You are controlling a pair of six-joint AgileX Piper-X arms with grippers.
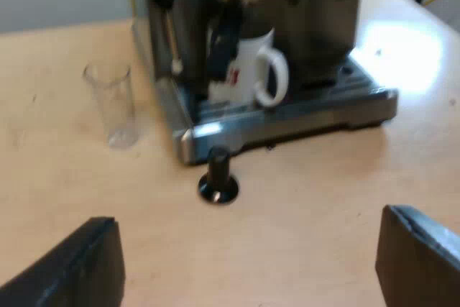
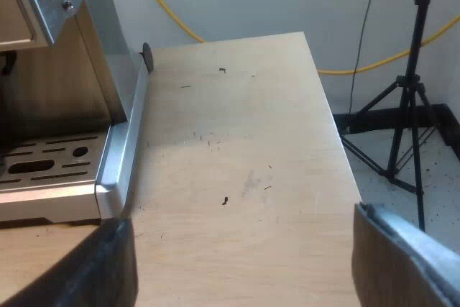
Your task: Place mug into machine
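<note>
The wooden table (image 2: 237, 141) carries everything here. The espresso machine (image 1: 302, 12) stands on it, and its metal drip tray (image 1: 323, 109) juts out at the machine's front. In the right wrist view the machine's steel side wall and one corner of the slotted tray are close by. Past the table's edge a black tripod (image 2: 406, 106) stands on the floor, with a yellow cable (image 2: 172, 19) running along the wall.

The left gripper (image 1: 248, 264) hangs above bare table in front of the machine, its fingers spread wide with nothing between them. The right gripper (image 2: 248, 267) is likewise spread and empty, over the table beside the tray's corner.

The white mug (image 1: 248, 70), with a red mark on it, stands upright on the drip tray under the machine's head, its handle turned sideways along the tray. A clear measuring glass (image 1: 113, 106) stands upright on the table near the machine's side, not touching it. A tamper with a black knob (image 1: 218, 176) stands on the table just beside the tray's front edge.
</note>
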